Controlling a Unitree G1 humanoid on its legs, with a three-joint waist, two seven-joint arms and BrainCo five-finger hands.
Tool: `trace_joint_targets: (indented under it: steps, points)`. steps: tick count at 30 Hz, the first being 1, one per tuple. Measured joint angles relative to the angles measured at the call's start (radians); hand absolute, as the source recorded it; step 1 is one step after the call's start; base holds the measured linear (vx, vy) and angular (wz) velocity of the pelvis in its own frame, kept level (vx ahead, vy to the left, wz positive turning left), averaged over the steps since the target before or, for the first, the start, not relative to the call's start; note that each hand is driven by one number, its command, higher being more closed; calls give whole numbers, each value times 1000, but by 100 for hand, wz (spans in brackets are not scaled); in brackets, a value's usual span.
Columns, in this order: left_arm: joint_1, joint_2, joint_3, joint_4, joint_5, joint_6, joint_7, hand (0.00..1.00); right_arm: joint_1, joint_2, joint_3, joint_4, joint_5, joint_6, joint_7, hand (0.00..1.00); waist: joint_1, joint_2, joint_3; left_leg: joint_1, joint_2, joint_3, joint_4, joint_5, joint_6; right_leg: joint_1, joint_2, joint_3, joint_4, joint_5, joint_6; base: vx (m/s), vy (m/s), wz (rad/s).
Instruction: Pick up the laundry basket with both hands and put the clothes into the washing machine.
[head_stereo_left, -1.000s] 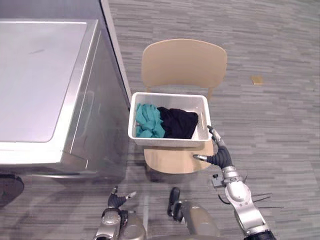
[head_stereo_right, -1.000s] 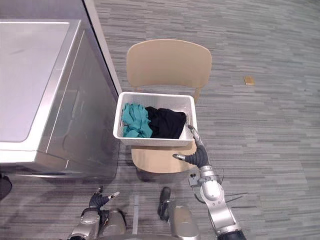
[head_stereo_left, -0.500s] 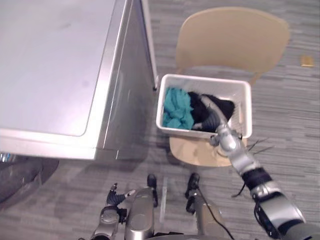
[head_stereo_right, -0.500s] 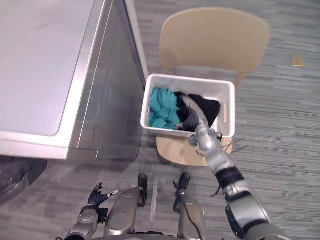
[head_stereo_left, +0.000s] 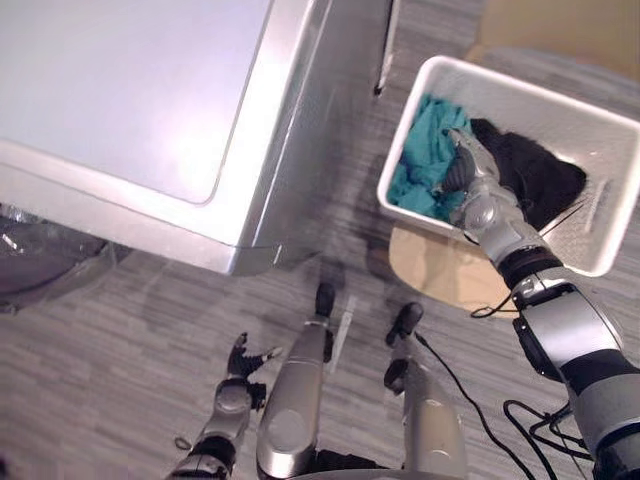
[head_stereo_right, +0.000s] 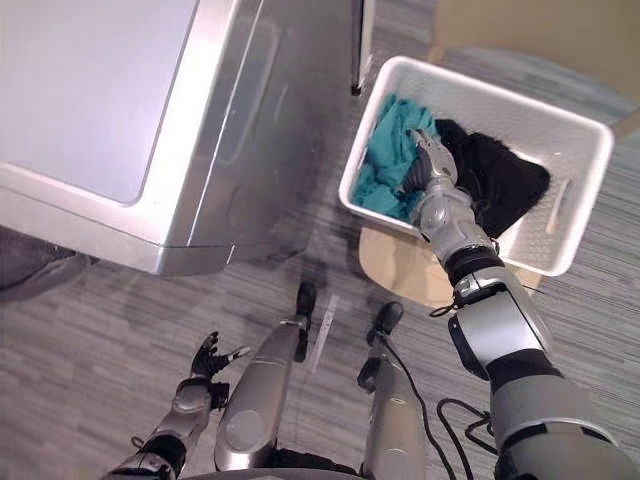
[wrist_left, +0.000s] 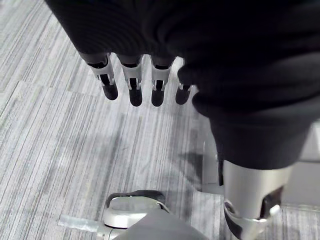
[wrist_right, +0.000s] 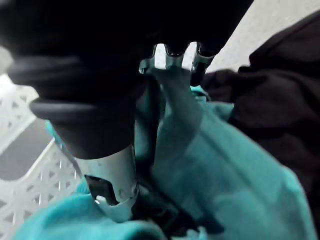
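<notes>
Over on the chair (head_stereo_left: 440, 272), the white basket (head_stereo_right: 575, 200) sits near the front of the washing machine (head_stereo_left: 130, 90), with a teal cloth (head_stereo_left: 425, 150) and a black cloth (head_stereo_left: 535, 170) lying side by side in it. The right hand (head_stereo_left: 468, 170) is down inside the basket, fingers curled into the teal cloth with a fold of it caught between fingers and thumb. The left hand (head_stereo_left: 240, 362) hangs low over the grey floor (wrist_left: 60, 140), well apart from the basket, fingers straight and relaxed, holding nothing.
</notes>
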Motion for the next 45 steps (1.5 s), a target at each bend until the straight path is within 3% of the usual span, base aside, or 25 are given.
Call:
trace_joint_targets:
  steps: [9,14,19,23,26,27,30,32,36,38,39,40,41,43,45]
  points:
    - [-46,-18,-19,-16,-2,-1,18,0,-49,1,27,2,26,7,13,100,21,0,0,-1,-7,-38,-78,57,-19,-11,1,-16,-15,0,0,7,-4,13]
    - [-47,-18,-22,-27,-21,-1,21,0,-8,31,-16,-19,53,9,18,100,13,-2,1,56,-5,-30,-99,65,-21,25,4,9,-19,1,-2,-3,-1,-9]
    - [-41,-11,-25,-59,-21,3,20,0,70,16,-126,-286,71,14,6,100,-16,-24,14,142,-4,19,-133,64,-20,83,7,65,-58,29,-2,-26,32,-24]
    - [-34,-9,-25,-76,-20,6,16,0,185,25,-181,-570,100,5,-17,100,-61,-47,19,215,-5,50,-146,59,-16,138,8,100,-71,37,-1,-12,37,-27]
    - [30,-8,-23,-94,-19,23,13,0,361,119,-239,-782,166,-18,-21,100,-86,-97,-41,265,-3,83,-147,34,-11,168,17,143,-81,33,6,42,36,-40]
    - [56,-10,-23,-92,-19,28,12,0,468,173,-261,-874,194,-35,-20,100,-106,-113,-72,290,-1,89,-146,23,-13,193,20,147,-88,31,8,87,23,-17]
    - [106,-9,-17,-92,-19,34,9,0,677,295,-261,-1035,286,-65,-7,100,-121,-136,-140,352,11,128,-145,-6,-16,240,23,185,-101,27,12,70,32,-35]
    - [141,-12,-5,-91,-19,42,-3,0,792,360,-213,-1132,368,-109,29,100,-123,-139,-192,389,14,170,-146,-21,-16,252,33,231,-103,30,15,66,27,-61]
    - [158,-7,21,-91,-19,43,-7,0,831,420,-135,-1180,444,-156,81,100,-126,-142,-210,406,29,218,-109,-51,-15,250,37,295,-96,42,25,-12,22,-54]
    - [160,-10,22,-91,-19,42,-10,0,852,441,-112,-1190,492,-169,105,100,-137,-132,-215,374,67,217,-55,-61,-1,230,47,313,-58,52,58,-109,25,-15]
    - [161,-9,25,-93,-19,41,-10,0,858,446,-112,-1191,502,-169,111,100,-144,-127,-214,373,76,217,-54,-62,0,211,47,309,27,-8,54,-95,41,36]
    - [161,-8,28,-96,-19,41,-10,0,880,450,-115,-1210,522,-169,117,100,-149,-125,-214,369,84,183,-44,-58,1,175,29,304,287,-159,20,-62,20,73]
    - [165,-4,30,-102,-19,42,-10,0,906,450,-119,-1234,524,-174,118,100,-147,-125,-215,368,77,147,-30,-57,-1,190,-1,309,438,-233,59,-51,-14,87]
    - [206,7,28,-180,-19,41,-7,0,913,453,-112,-1252,521,-192,120,100,-146,-130,-220,356,52,82,-12,-47,-14,253,-30,338,533,-296,92,-59,-148,96]
    - [227,13,18,-272,-18,37,-6,0,891,452,-114,-1266,520,-209,119,100,-132,-140,-232,314,32,27,-8,-9,-27,309,-23,347,445,-356,92,-101,-254,102]
